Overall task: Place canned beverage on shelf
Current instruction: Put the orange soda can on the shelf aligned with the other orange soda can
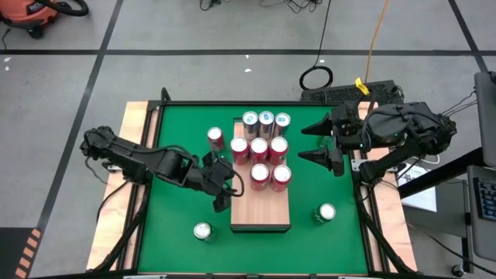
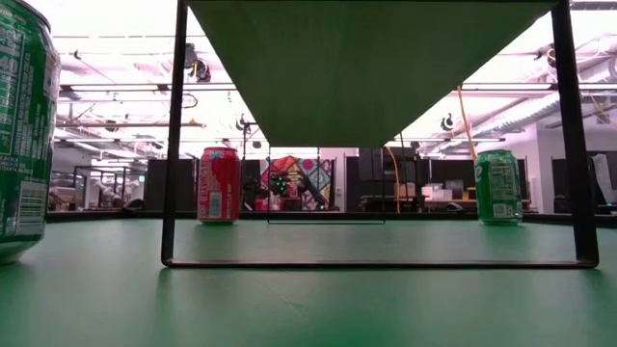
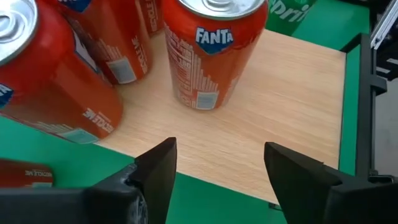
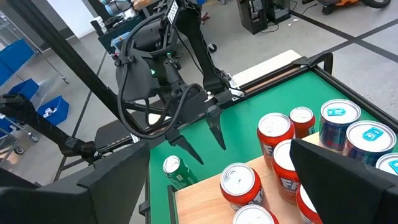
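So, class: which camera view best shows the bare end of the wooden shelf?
The high view: the shelf shows whole, its near end bare. The left wrist view shows part of the bare top, the right wrist view a corner, the low view only its underside.

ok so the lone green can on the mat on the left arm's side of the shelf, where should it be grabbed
Grip the green can around its round side wall, about mid-height, not by the top. It stands upright and clear of the shelf, so the open left gripper nearby could probably come in level from the left arm's side.
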